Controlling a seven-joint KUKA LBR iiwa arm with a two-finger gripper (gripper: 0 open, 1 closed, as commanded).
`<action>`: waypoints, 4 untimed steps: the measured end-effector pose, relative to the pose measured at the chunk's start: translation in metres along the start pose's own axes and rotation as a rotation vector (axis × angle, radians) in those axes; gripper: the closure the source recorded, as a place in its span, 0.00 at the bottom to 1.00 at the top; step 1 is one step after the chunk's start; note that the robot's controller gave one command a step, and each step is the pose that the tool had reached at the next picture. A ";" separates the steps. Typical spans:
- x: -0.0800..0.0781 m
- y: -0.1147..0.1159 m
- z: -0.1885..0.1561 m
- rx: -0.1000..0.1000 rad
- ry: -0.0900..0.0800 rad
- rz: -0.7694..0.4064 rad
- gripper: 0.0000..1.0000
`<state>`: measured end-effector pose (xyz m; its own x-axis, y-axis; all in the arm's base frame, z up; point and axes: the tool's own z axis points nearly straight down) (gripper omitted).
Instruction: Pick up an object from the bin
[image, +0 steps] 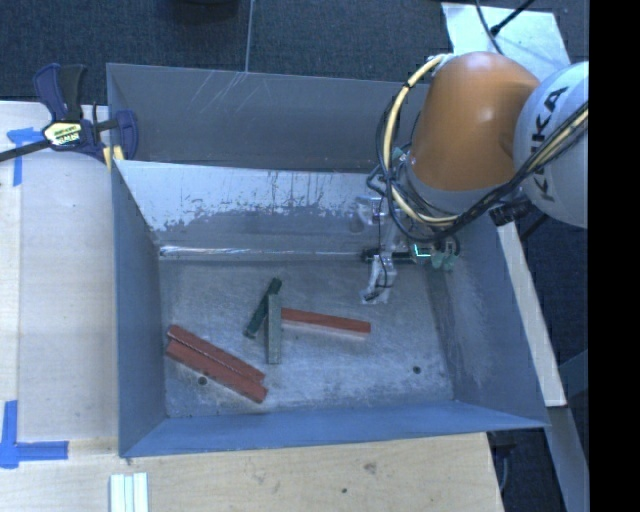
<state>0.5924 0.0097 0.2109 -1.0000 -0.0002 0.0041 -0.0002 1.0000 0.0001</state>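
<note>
Gripper (378, 283) sits low in grey bin (135, 320), right of centre, near back wall, just beyond right end of short red-brown bar (325, 323). Bar's left end meets grey-green stick (273, 340); dark green stick (262, 308) lies slanted against its left side. Long red-brown strip (215, 363) diagonal at front left, apart

Bin floor (420, 365) near the arm lies bare. Green sticks (272, 330) and a long reddish bar (215, 364) block the left.
</note>
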 end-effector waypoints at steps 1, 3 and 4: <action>0.015 0.082 0.115 -0.002 0.001 -0.101 0.00; 0.044 0.049 0.140 0.000 -0.008 -0.228 1.00; 0.047 0.067 -0.009 0.000 -0.017 -0.239 1.00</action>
